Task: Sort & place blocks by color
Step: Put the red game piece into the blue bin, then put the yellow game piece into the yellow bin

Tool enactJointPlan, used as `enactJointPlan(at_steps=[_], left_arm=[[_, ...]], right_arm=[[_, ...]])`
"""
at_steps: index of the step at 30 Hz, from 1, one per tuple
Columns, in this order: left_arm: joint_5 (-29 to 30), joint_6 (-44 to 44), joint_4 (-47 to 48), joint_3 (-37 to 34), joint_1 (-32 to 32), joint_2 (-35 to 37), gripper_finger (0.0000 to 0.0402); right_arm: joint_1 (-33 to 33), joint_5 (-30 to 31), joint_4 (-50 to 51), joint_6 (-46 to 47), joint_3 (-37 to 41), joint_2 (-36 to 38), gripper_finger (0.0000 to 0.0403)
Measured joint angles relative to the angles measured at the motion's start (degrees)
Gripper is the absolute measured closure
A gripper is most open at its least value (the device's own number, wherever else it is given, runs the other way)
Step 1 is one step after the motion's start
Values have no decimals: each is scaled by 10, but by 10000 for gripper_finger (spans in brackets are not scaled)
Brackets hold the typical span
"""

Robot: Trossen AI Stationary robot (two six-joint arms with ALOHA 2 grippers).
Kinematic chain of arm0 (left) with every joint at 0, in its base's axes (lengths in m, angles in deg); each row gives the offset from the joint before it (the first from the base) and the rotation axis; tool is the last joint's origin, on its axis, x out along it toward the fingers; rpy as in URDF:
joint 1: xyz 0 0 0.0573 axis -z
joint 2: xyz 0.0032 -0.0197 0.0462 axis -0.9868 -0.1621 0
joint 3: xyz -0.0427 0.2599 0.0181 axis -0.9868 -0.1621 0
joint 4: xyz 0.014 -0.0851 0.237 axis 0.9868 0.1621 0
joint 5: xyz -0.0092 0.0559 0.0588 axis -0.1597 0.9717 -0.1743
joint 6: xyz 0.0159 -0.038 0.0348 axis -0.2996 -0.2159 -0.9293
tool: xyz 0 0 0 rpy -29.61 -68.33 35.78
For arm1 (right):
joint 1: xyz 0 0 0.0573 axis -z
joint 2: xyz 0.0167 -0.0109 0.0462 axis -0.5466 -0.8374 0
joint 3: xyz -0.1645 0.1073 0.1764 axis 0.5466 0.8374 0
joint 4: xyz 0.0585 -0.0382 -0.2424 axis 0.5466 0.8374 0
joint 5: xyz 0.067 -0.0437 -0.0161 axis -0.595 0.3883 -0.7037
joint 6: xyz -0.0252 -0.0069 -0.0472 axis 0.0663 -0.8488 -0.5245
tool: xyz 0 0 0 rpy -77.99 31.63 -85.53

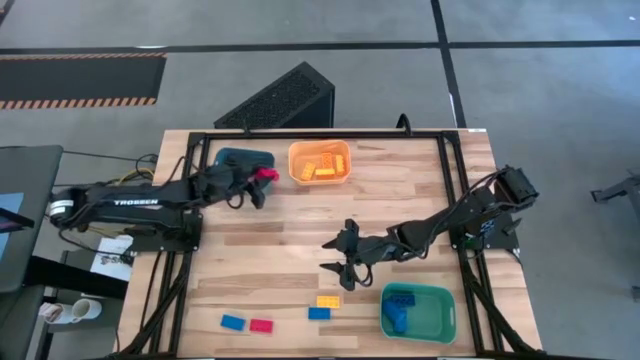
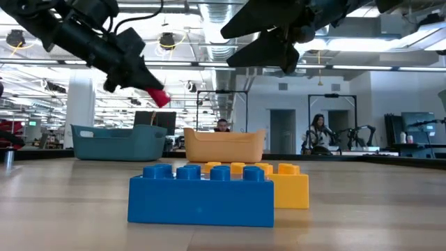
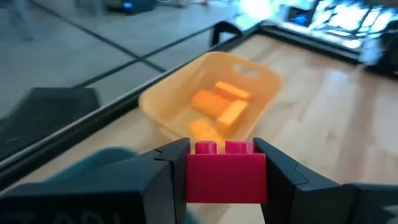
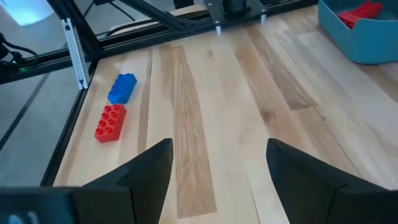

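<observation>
Up at the far left of the desk (image 1: 260, 260), the left tool (image 1: 262, 180) was closed on a red block (image 3: 226, 172), its fingers pressed against the block's two long sides. It hung between the teal bin (image 1: 243, 160) and the orange bin (image 1: 320, 162), above the desk surface, as the raised red block (image 2: 159, 97) showed in the low view. Several orange blocks (image 1: 322, 168) lay inside the orange bin.

Toward the middle right, the right tool (image 1: 338, 256) hovered with its fingers (image 4: 146, 171) spread wide apart and nothing between them, only bare wood showing in the gap.

Near the front edge, four loose blocks lay on the desk: a blue block (image 1: 233, 322) and a second red block (image 1: 261, 326) side by side at the left, then a yellow block (image 1: 328, 301) just beyond another blue one (image 1: 320, 313) nearer the middle. At the near right stood the green bin (image 1: 443, 315), holding blue blocks (image 1: 399, 308) in its left half.

Across the room behind the desk, a person (image 2: 319, 132) was visible by some equipment.
</observation>
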Motion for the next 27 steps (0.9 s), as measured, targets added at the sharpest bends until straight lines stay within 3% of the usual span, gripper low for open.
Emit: enactJointPlan(at_steps=[4,8,18,22,25,27], left_arm=[[76,11,61,0,-8,20,291],[80,50,133,0,-31,13,279],[66,65,162,10,-40,20,152],[-11,60,149,34,-32,46,132],[-100,56,71,33,6,74,134],[-114,51,-8,19,51,84,141]], right_arm=[[0,0,0,0,0,0,121],[0,0,0,0,0,0,121],[-1,-3,0,0,0,0,121],[-14,-4,1,0,0,-1,121],[-31,-5,7,0,0,-13,121],[-45,-8,23,-3,1,-22,121]])
